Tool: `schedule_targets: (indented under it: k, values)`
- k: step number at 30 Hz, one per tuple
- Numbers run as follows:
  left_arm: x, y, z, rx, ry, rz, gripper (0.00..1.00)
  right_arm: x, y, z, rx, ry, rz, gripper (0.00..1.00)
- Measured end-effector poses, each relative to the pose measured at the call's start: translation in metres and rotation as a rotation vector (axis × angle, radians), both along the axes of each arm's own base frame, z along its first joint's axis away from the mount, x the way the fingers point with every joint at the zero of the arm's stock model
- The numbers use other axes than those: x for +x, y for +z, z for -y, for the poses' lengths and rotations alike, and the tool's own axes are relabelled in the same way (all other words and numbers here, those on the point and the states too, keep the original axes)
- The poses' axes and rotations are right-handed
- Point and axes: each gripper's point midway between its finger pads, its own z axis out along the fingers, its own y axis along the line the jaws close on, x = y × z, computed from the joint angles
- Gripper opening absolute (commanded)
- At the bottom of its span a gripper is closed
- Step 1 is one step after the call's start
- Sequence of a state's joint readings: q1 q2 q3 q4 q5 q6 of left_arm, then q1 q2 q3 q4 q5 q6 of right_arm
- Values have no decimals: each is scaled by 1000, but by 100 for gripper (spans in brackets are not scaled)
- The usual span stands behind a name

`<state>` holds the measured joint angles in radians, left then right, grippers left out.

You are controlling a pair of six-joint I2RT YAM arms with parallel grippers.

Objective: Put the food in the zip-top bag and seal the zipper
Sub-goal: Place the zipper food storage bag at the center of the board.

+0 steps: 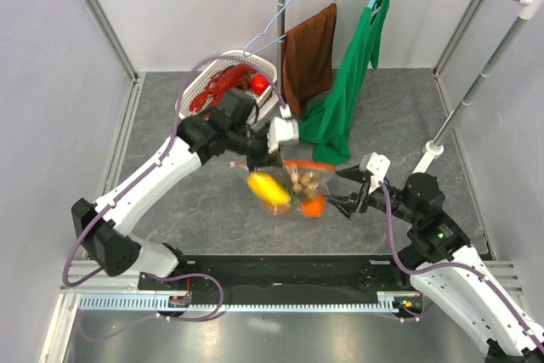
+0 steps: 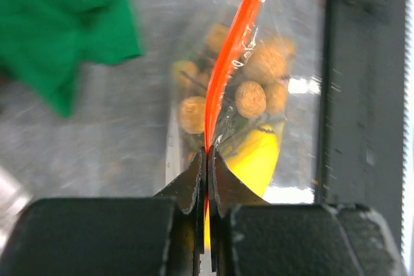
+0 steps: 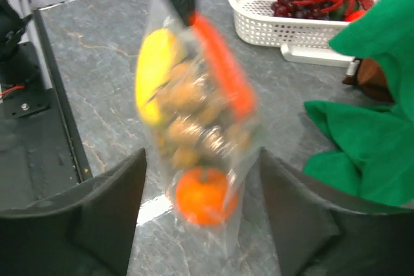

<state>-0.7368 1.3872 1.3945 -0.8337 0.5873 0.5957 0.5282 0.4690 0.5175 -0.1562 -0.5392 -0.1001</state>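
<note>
The clear zip-top bag [image 1: 287, 186] hangs from my left gripper [image 1: 260, 161], which is shut on the red-orange zipper [image 2: 229, 50] at one end of the strip. Inside the bag lies the food: a yellow fruit [image 3: 155, 75], a tan grape bunch [image 3: 194, 121] and an orange ball [image 3: 206, 195] at the bottom. In the left wrist view the jaws [image 2: 208, 159] pinch the strip, with grapes [image 2: 252, 98] and the yellow fruit [image 2: 255, 159] beyond. My right gripper [image 1: 342, 190] stands open just right of the bag; its fingers [image 3: 110, 205] flank the bag's lower part without touching it. The bag looks blurred.
A white mesh basket [image 1: 223, 74] with a red lobster and dark grapes stands at the back. Green cloth [image 1: 348, 99] and brown cloth [image 1: 308, 57] hang from a rail and pool on the table behind the bag. A black base strip [image 1: 280, 269] runs along the near edge.
</note>
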Motion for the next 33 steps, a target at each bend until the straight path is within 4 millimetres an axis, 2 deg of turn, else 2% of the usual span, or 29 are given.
schedule_targets:
  k: [1,5,9,14,16,19,21,22,24,26,28,33]
  values:
    - [17,7,-3,-10,46,2,2,3,3,0,2,-16,-21,98]
    - [65,30,-11,-38,161,40,2,9,11,1,24,-64,-105,98]
    - [84,40,-9,-39,195,78,2,12,18,2,51,-102,-152,98]
    - [92,35,-10,-28,193,93,2,13,28,6,75,-142,-171,98]
    - [89,25,-12,-26,178,86,2,13,29,9,81,-155,-172,98]
    - [66,-18,-16,23,142,14,2,12,30,13,89,-176,-177,98]
    - [44,-54,-18,71,112,-55,2,11,27,15,85,-189,-192,98]
    - [25,-78,-20,107,88,-109,2,11,25,16,79,-199,-203,98]
    - [-6,-111,-25,165,55,-189,2,11,22,19,70,-212,-221,98]
    - [-31,-129,-28,205,33,-244,4,10,20,21,64,-229,-239,98]
    - [-43,-132,-27,211,40,-276,8,9,17,24,53,-247,-255,98]
    - [-35,-110,-10,107,123,-285,19,7,12,35,46,-302,-282,98]
